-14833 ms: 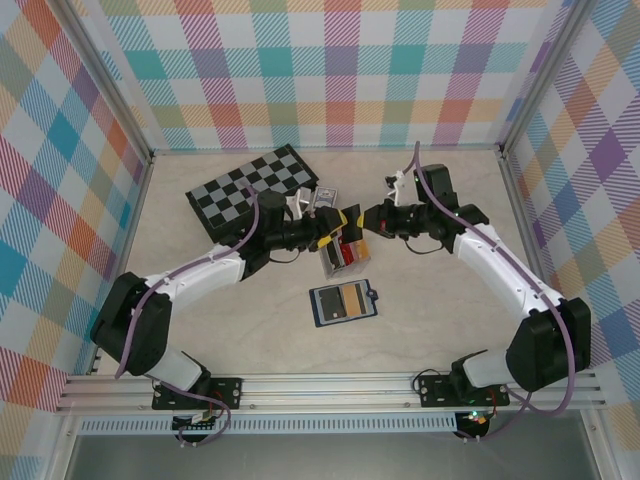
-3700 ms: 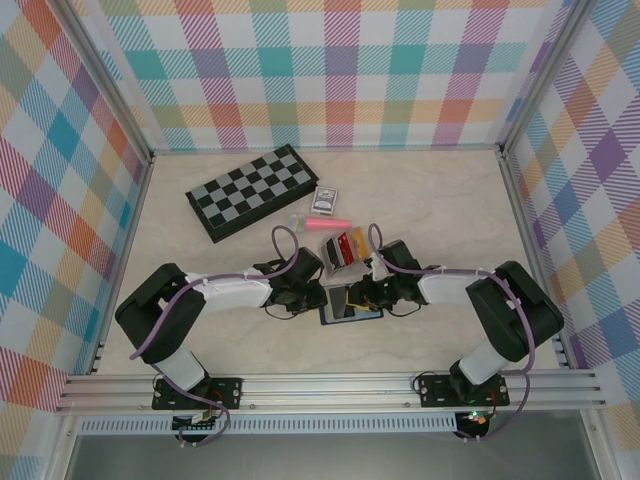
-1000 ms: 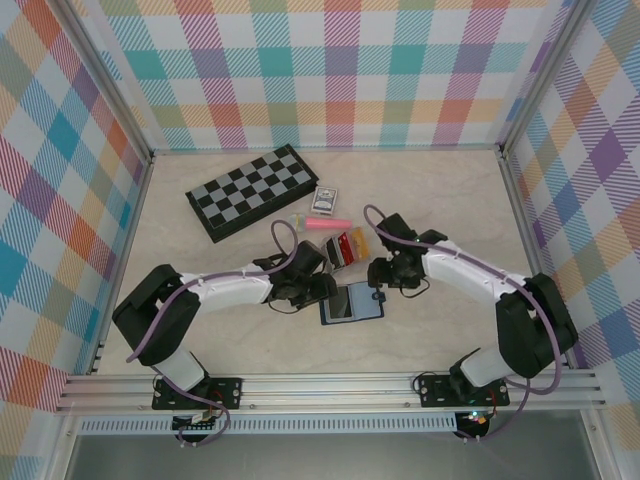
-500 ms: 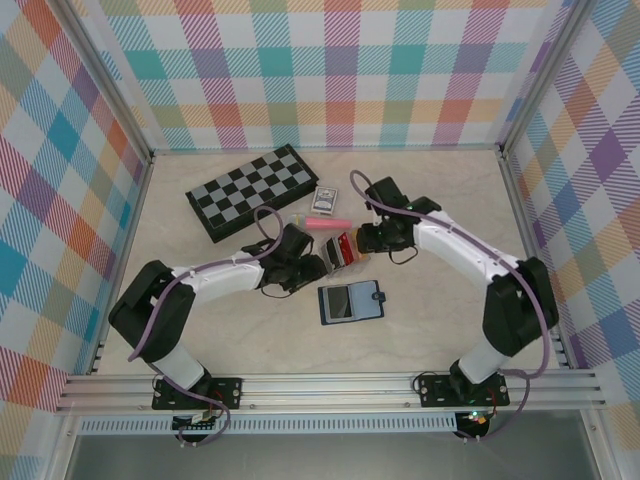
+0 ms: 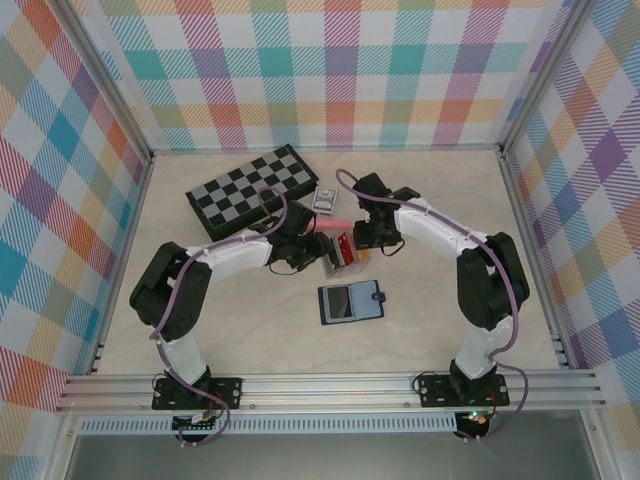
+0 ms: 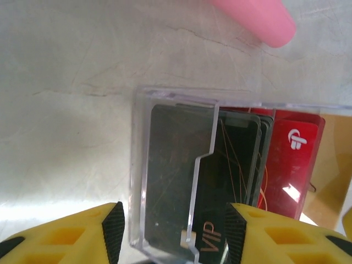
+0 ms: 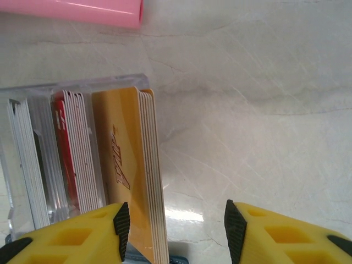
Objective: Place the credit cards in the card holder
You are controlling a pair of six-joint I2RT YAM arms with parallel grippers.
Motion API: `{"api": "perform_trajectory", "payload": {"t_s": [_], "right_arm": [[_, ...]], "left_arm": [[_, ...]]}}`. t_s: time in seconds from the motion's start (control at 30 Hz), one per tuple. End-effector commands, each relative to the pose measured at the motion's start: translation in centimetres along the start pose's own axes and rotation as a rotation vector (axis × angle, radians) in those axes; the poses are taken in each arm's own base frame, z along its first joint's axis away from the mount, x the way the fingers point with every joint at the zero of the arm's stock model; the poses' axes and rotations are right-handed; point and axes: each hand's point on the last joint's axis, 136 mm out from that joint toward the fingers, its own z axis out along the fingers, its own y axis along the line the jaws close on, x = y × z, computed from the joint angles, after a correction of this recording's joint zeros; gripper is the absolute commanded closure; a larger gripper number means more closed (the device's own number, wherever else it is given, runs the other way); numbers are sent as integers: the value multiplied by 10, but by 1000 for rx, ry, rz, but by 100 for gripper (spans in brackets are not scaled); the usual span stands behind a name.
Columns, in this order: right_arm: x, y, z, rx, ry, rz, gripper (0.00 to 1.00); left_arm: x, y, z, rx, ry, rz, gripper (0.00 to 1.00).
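Now the credit cards [image 7: 129, 176] stand on edge in a clear box [image 6: 140, 181] mid-bench [image 5: 440, 330]. The left gripper [image 6: 175, 228] is half open astride one end of the box; contact I cannot tell. The right gripper [image 7: 173, 225], half open and empty, hovers just beside the other end. The card holder [image 5: 350, 302] lies flat nearer the front edge.

Red, black and orange credit cards [image 5: 347, 249] are standing packed on edge. The navy card holder [image 5: 350, 302] is lying flat nearby.
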Motion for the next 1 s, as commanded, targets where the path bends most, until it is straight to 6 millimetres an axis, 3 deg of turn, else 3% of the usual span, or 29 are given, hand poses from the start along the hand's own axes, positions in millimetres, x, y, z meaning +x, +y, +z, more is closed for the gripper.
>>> {"api": "perform_trajectory", "payload": {"t_s": [0.0, 0.23, 0.53, 0.7, 0.97], "right_arm": [[-5, 4, 2, -28, 16, -8, 49], [-5, 5, 10, -26, 35, -29, 49], [-4, -2, 29, 32, 80, -65, 50], [-10, -10, 18, 78, 50, -85, 50], [-13, -6, 3, 47, 29, -100, 52]], "left_arm": [[-3, -3, 10, 9, 26, 3, 47], [5, 20, 22, -64, 51, -5, 64], [6, 22, 20, -79, 55, 28, 70], [5, 23, 20, -82, 52, 37, 72], [9, 28, 21, -90, 63, 31, 73]]}}
